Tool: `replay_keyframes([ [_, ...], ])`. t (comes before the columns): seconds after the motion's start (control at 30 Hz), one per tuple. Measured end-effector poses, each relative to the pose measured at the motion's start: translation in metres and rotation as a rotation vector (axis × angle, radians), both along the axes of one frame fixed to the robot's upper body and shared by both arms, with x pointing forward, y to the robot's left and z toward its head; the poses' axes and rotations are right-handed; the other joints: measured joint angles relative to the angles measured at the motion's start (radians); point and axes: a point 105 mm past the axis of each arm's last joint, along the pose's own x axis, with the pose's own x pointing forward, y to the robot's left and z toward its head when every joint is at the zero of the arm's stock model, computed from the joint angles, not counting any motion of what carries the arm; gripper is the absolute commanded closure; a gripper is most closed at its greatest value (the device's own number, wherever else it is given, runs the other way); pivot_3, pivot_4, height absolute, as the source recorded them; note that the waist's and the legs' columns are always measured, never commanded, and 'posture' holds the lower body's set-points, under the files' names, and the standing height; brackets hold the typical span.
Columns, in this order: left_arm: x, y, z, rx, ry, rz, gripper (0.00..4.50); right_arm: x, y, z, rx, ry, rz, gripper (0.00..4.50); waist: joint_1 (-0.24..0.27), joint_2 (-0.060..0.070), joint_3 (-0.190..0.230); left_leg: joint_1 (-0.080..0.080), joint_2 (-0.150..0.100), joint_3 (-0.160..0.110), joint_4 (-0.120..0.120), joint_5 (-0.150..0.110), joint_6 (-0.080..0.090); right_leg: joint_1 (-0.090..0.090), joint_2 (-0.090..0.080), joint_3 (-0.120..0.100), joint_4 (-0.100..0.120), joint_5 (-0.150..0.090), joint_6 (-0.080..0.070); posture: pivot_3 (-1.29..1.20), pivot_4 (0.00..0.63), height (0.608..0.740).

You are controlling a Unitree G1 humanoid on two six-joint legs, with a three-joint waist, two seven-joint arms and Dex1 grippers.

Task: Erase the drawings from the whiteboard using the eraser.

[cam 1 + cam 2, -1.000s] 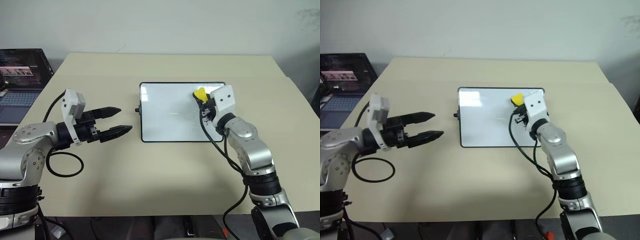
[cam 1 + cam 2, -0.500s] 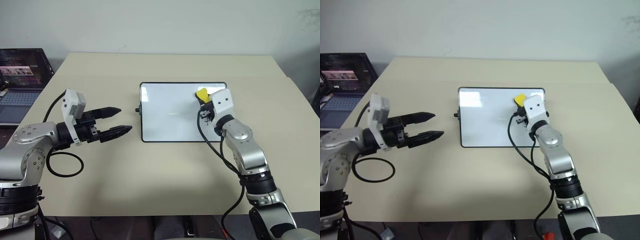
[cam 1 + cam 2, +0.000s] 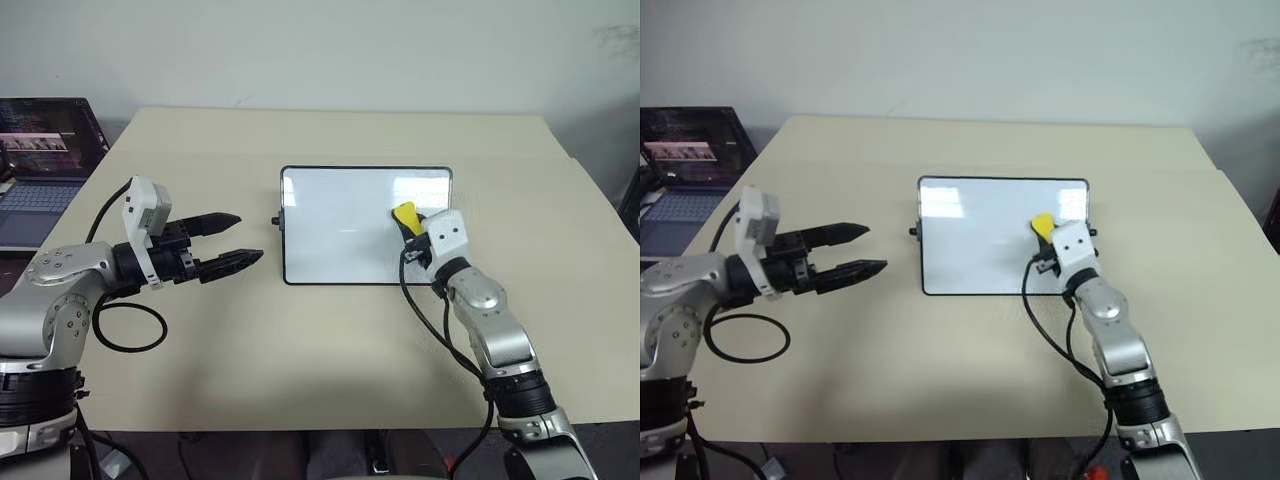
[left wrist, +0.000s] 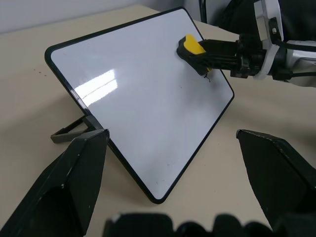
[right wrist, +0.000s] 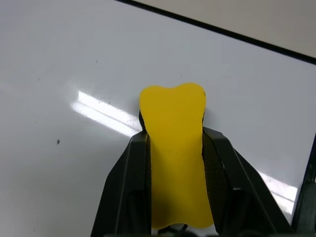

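Surface: a plain beige table (image 3: pixel 330 350), matte, set against a pale wall (image 3: pixel 320 50). Off the table's left edge, an open laptop (image 3: pixel 45 160) with a lit screen sits lower down. A loop of black cable (image 3: pixel 130 330) hangs by the left arm near the front left corner.

The whiteboard (image 3: pixel 340 225) lies near the middle of the table, long sides parallel to the table's far edge. Glossy white face, thin black frame, rounded corners, a small black knob on its left side. In the left wrist view a dark folding stand shows beside one edge. The face reads almost clean: a few faint specks, and one tiny dark mark just below the eraser in the left wrist view. No clear drawings can be made out.

The eraser (image 5: pixel 175 148), a yellow block, sits on the board's right part, near the right edge and about halfway down. Whether its dark base presses flat on the board cannot be told.

Right arm: reaches forward from the table's front right, forearm low over the surface, wrist at the board's front right corner. The right gripper (image 3: pixel 408 222) is clamped on the eraser, one black finger on each side of it.

Left arm: bent, held above the table's left side, well apart from the board. The left gripper (image 3: pixel 232 240) points toward the board's left edge, its two fingers spread, nothing between them.
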Motion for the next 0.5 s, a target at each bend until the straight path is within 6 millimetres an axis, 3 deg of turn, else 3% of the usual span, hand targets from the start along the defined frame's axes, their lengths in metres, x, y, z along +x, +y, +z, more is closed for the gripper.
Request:
replay_keyframes([
  [0.23,0.003,-0.002,0.000,0.001,0.007,-0.007,0.00,-0.023,-0.003,-0.033,-0.090,0.116,0.078,3.43,0.000,-0.004,-0.003,0.006,0.000,0.002,0.000,0.000,0.000,0.003,0.000,0.002,0.001,0.000,0.000,0.00,0.150,0.740],
  [0.5,0.003,-0.002,0.000,0.003,0.006,-0.016,0.00,-0.023,-0.003,-0.033,-0.099,0.130,0.085,3.45,-0.001,-0.004,-0.003,0.009,0.000,0.002,0.000,0.000,0.000,0.007,0.000,0.003,0.000,0.000,0.001,0.00,0.150,0.740],
])
